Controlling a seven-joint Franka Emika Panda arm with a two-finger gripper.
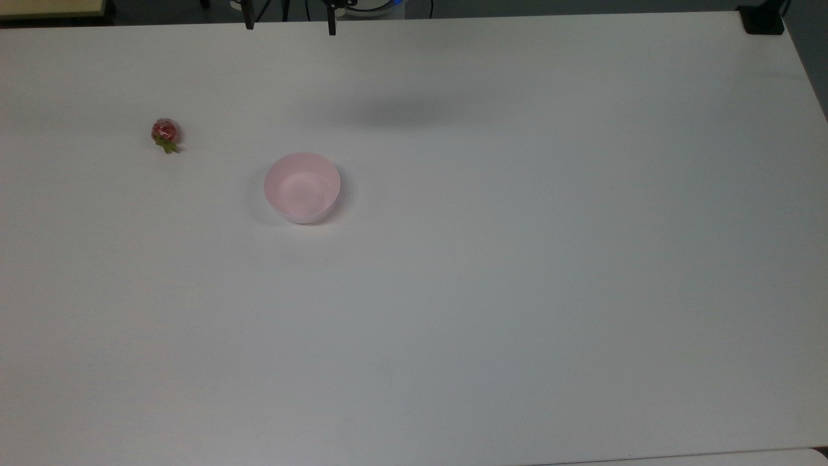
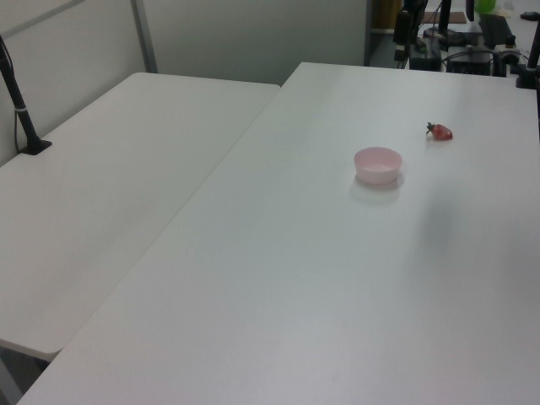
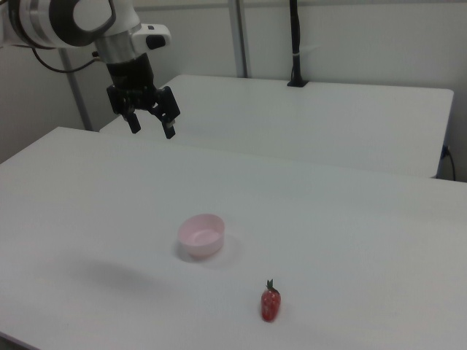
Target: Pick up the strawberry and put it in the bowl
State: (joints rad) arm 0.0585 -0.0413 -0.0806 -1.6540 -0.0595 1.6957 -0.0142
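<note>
A small red strawberry (image 1: 166,133) with a green leafy top lies on the white table, left of the pale pink bowl (image 1: 302,188) in the top view. The left view has the strawberry (image 2: 440,132) behind and right of the bowl (image 2: 377,164). In the right view the strawberry (image 3: 271,303) stands near the front edge, right of the bowl (image 3: 201,235). My gripper (image 3: 152,130) hangs open high above the table, well back and left of the bowl, holding nothing. Its two fingertips (image 1: 248,24) poke in at the top view's upper edge.
A second white table (image 2: 101,194) adjoins at the left view's left, with a black pole clamp (image 2: 21,110) on it. A black block (image 1: 762,19) sits at the top view's far right corner. Cables and equipment (image 2: 472,42) stand beyond the far edge.
</note>
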